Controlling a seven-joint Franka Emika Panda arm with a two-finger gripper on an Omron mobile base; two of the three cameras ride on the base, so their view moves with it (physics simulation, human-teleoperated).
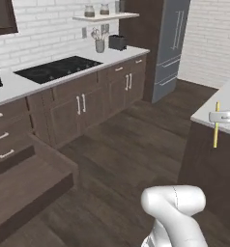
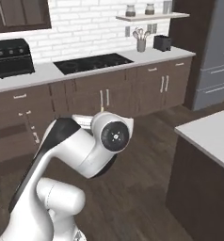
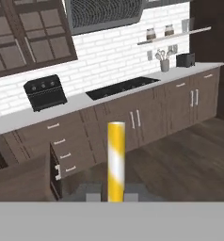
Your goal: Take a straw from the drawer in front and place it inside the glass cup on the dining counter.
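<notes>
End effector point(image 1: 226, 117) sits at the right edge of the left base view, level with the rim of the dining table point(image 1: 218, 103). It is clamped on the straw point(image 1: 216, 124): the yellow stick stands upright, passing through the fingers, its lower length hanging in front of the table's dark brown side. In the hand view the straw point(image 3: 116, 161) rises vertically between the two dark tips point(image 3: 109, 194).

Drawer point(image 1: 25, 185) is pulled out, lower left of the left base view, well apart from the end effector; the visible interior looks bare, though part is cut off by the frame edge.

Surroundings: back table point(image 1: 49, 79) carries a black cooktop point(image 1: 56, 68), a utensil holder point(image 1: 100, 45) and a dark toaster point(image 1: 117, 42). A black countertop oven point(image 2: 11, 57) stands left of the cooktop. A wall shelf point(image 1: 105, 17) holds two jars. Tall grey fridge point(image 1: 170, 48) at the far end. In the right base view the arm's own elbow point(image 2: 111, 136) blocks the lower cabinets behind it.
</notes>
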